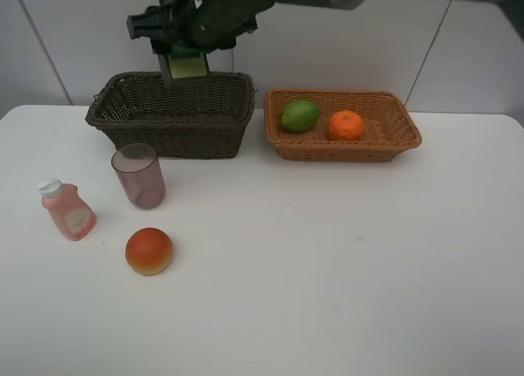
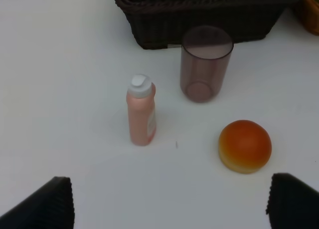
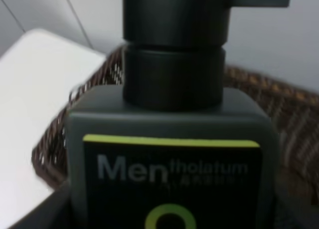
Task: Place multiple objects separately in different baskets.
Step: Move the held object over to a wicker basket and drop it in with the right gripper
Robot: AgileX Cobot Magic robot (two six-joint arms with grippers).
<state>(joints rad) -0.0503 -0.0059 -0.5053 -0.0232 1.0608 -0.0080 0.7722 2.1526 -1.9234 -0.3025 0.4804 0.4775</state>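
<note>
Exterior high view: the right arm reaches across from the right side, and the right gripper [image 1: 187, 42] hangs over the back of the dark basket [image 1: 164, 134]. It is clamped on the pump bottle [image 1: 189, 66], which is upright with its lower end at about rim height. The bottle seems to be held there so it can be lowered straight in and let go. The right wrist view is filled by the bottle's dark body and green-yellow label, with wicker close behind it.

The dark basket is deep. Nothing can be seen resting in it, though its near wall hides part of the floor. The tan basket [image 1: 344, 151] just beside it is shallower and holds a lime [image 1: 300, 115] and a tangerine [image 1: 345, 125], near each other but apart. So fruit appears to go in the tan basket and the other things in the dark one.

On the white table [image 1: 327, 269], in front of the dark basket, stand a purple cup [image 1: 139, 176], a pink bottle [image 1: 68, 210] and a round bread bun [image 1: 149, 251], all apart.

In the left wrist view, the left gripper [image 2: 169, 204] is above these three with its jaws wide apart, holding nothing.
</note>
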